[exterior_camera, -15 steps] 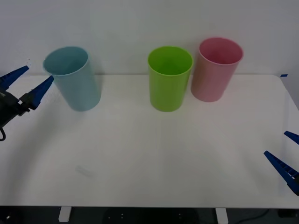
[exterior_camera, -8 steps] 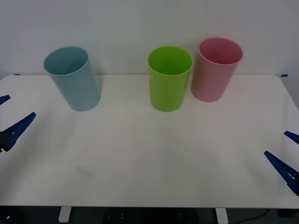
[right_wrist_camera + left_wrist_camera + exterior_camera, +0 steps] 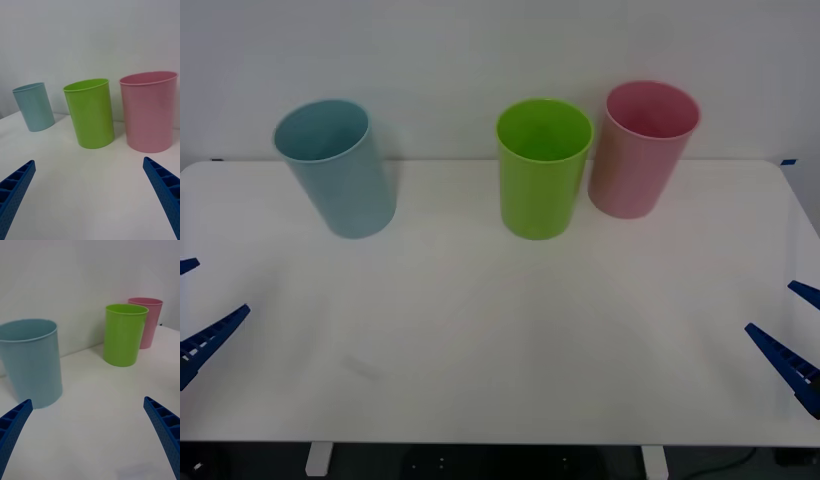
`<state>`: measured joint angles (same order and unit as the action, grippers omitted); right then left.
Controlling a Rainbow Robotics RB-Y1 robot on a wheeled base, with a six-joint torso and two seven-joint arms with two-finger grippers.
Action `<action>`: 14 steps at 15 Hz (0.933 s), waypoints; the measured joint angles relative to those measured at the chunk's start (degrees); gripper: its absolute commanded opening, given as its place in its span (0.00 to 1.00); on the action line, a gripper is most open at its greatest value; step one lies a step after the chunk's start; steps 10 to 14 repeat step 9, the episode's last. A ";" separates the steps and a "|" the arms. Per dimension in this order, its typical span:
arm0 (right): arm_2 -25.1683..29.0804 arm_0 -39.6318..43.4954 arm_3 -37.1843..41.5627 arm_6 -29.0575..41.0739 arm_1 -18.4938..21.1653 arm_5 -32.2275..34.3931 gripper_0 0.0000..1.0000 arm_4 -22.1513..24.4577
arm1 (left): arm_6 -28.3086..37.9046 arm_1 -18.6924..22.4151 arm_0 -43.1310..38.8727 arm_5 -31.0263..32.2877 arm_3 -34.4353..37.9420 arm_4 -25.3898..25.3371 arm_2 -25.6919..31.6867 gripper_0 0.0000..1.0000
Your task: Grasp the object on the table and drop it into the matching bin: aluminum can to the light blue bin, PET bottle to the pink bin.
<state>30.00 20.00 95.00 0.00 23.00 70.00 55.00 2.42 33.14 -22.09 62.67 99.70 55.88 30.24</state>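
Note:
The aluminum can and the PET bottle are out of view, and nothing lies on the white table [image 3: 500, 330]. The light blue bin [image 3: 338, 170] [image 3: 32, 363] [image 3: 34, 107] stands upright at the back left. At the back right stands the pink bin [image 3: 642, 150] [image 3: 149, 110] [image 3: 148, 320]. My left gripper [image 3: 195, 305] [image 3: 87, 401] hangs open and empty at the table's left front edge, well short of the light blue bin. Well above the table at the right front edge, my right gripper [image 3: 795, 325] [image 3: 89, 160] is open and empty too.
A bright green bin [image 3: 543, 170] [image 3: 90, 112] [image 3: 123, 333] stands just left of the pink one, almost touching it. A plain white wall runs behind the bins. Wide bare tabletop lies between the bins and both grippers.
My left gripper has drawn back from beside the light blue bin's rim, down to the table's left front edge. The right gripper and all three bins have stayed put.

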 measured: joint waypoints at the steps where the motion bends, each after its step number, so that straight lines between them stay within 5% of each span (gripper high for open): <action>1: 0.00 0.00 0.00 0.00 0.00 0.00 1.00 0.00 | -0.26 0.00 -0.45 0.08 -0.01 -0.15 -0.36 1.00; 14: 0.00 0.00 0.00 0.01 0.00 0.00 1.00 0.00 | -0.23 0.00 -1.29 0.03 -0.02 -0.94 -2.46 1.00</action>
